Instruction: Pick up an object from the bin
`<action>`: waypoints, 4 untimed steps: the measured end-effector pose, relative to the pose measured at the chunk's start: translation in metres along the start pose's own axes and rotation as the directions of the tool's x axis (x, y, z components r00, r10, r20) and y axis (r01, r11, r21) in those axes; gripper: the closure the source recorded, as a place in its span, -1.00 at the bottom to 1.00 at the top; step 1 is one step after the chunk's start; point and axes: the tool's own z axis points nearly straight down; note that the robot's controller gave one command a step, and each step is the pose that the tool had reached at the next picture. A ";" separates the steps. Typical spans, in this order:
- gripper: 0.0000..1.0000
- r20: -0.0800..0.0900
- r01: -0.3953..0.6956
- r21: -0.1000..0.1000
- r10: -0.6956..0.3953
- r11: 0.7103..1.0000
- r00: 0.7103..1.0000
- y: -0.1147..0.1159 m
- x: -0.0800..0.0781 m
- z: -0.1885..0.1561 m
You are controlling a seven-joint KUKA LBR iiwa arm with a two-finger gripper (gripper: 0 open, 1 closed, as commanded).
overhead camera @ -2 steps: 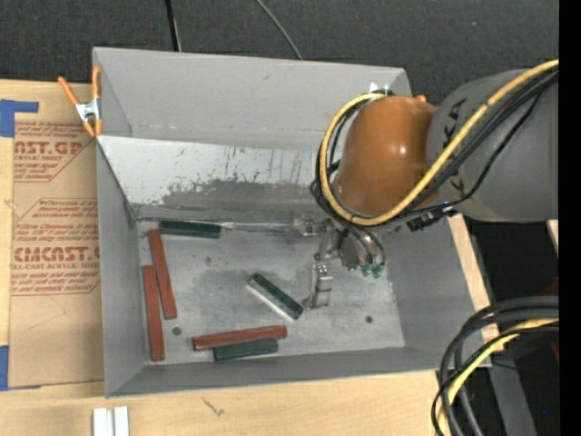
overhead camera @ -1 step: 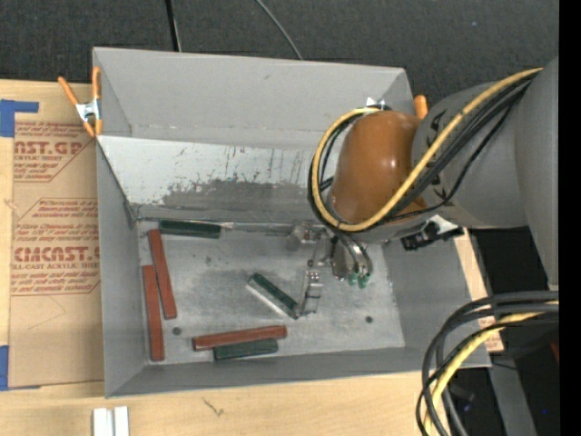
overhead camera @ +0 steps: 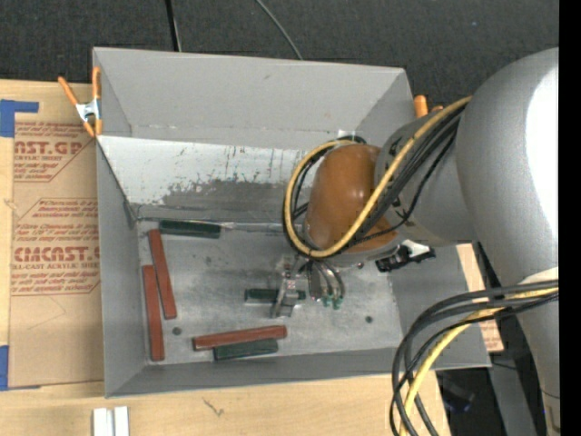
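Tool (overhead camera: 290,294) low over the bin (overhead camera: 118,243) floor, at a short green bar (overhead camera: 262,294).
The short green bar lies flat mid-floor, its right end at the tool; whether the tool is wide or narrow I cannot tell. Nearer the front wall, a red bar (overhead camera: 239,337) and a dark bar (overhead camera: 245,352) lie side by side. Two red sticks (overhead camera: 163,275) lie by the left wall.

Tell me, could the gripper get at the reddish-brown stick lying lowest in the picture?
Probably yes. The reddish-brown stick lies flat with nothing on top; only a dark green stick lies close beside it, and the gripper hangs nearby.
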 end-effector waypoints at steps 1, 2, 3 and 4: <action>1.00 0.000 0.000 0.000 0.000 1.000 1.000 0.000 0.000 0.000; 1.00 0.003 0.034 0.000 -0.034 0.999 0.999 0.010 -0.021 -0.096; 1.00 0.003 0.034 0.000 -0.034 0.999 0.999 0.010 -0.021 -0.096; 1.00 0.003 0.030 0.000 -0.030 1.000 1.000 0.008 -0.012 -0.139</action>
